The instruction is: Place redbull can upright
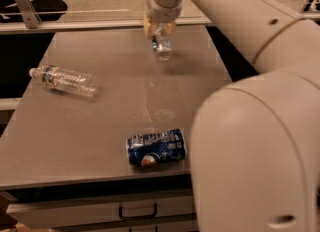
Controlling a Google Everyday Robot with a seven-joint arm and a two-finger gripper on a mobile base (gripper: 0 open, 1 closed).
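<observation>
The redbull can (pixel 162 47) is a slim silver can with its shiny round end facing me. It hangs tilted at the far middle of the grey table (pixel 120 101). My gripper (pixel 159 30) comes down from above with its yellowish fingers (pixel 148 25) closed around the can's upper part. The can seems to be held just above the tabletop, with a faint shadow to its right.
A clear plastic water bottle (pixel 64 80) lies on its side at the left. A dark blue Pepsi can (pixel 156 147) lies on its side near the front edge. My large arm link (pixel 255 161) fills the right foreground. A drawer with a handle (pixel 137 211) is below the table's front edge.
</observation>
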